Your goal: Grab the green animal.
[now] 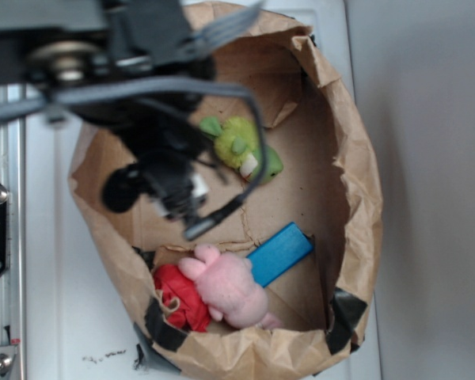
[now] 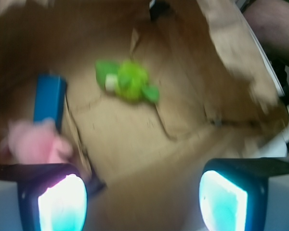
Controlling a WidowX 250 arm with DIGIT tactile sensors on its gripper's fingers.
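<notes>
My tool (image 2: 142, 202) is spread wide, empty. Green animal (image 2: 127, 82) lies on the paper bag (image 2: 221, 96) floor at approx 12 o'clock from it. Looks soft, light, squashy; I'd pinch across its body.

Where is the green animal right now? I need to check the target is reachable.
In the exterior view the green animal lies on the floor of the brown paper bag, toward its far end, apart from the blue block and pink plush.
</notes>
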